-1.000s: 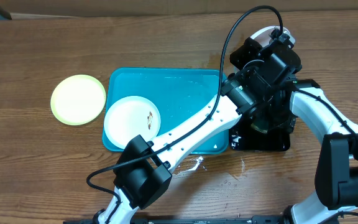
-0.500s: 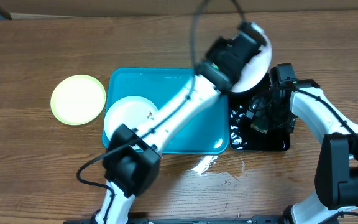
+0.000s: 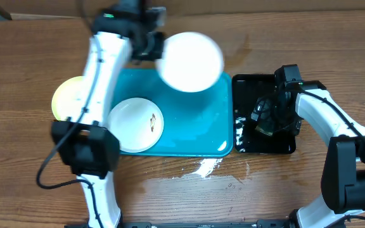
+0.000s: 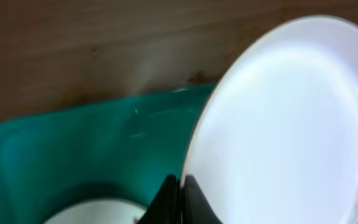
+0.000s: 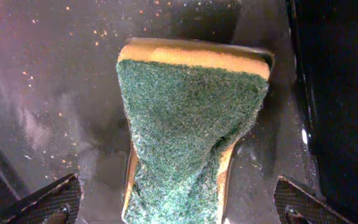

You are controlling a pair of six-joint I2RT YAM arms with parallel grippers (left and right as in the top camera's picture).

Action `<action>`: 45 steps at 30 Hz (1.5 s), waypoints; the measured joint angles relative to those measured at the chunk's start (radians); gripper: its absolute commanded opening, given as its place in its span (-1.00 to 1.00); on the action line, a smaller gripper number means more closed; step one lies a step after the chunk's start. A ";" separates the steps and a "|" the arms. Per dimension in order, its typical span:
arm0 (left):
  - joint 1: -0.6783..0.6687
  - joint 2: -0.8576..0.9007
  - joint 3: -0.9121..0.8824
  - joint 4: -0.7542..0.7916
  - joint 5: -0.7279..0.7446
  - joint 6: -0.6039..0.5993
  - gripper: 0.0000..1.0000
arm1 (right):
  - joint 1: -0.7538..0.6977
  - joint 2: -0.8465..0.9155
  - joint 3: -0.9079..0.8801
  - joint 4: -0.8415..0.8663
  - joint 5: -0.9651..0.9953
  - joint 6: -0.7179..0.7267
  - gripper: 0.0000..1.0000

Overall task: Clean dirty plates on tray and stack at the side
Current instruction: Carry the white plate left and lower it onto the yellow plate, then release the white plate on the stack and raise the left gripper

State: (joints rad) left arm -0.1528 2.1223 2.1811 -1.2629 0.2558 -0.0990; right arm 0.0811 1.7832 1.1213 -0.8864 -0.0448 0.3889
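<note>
My left gripper is shut on the rim of a plain white plate and holds it in the air over the far edge of the turquoise tray. In the left wrist view the plate fills the right side, pinched by the fingers. A second white plate with a brown smear lies at the tray's left end. A yellow-green rimmed plate lies on the table left of the tray, partly behind my left arm. My right gripper is open over a green sponge.
A narrow black tray stands right of the turquoise tray and holds the sponge. Water is spilled on the wooden table in front of the turquoise tray.
My left arm has swung from the black tray leftward across the turquoise tray, carrying the white plate with it. The right arm has stayed over the black tray.
</note>
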 measured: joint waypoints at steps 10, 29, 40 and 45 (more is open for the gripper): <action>0.317 0.001 -0.003 -0.237 0.013 -0.005 -0.92 | 0.000 0.000 0.000 0.001 0.000 0.000 1.00; 0.675 0.001 -0.138 -0.267 -0.261 -0.198 -0.92 | 0.000 0.000 0.000 0.001 0.000 0.000 1.00; 0.696 0.001 -0.218 -0.183 -0.227 -0.191 0.18 | 0.000 0.000 0.000 0.001 0.000 0.000 1.00; 0.696 0.001 -0.218 -0.171 -0.218 -0.191 0.18 | 0.000 0.000 0.000 0.000 0.000 0.000 1.00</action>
State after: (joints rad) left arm 0.5430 2.1231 1.9629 -1.4342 0.0376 -0.2897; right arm 0.0811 1.7832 1.1213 -0.8860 -0.0448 0.3885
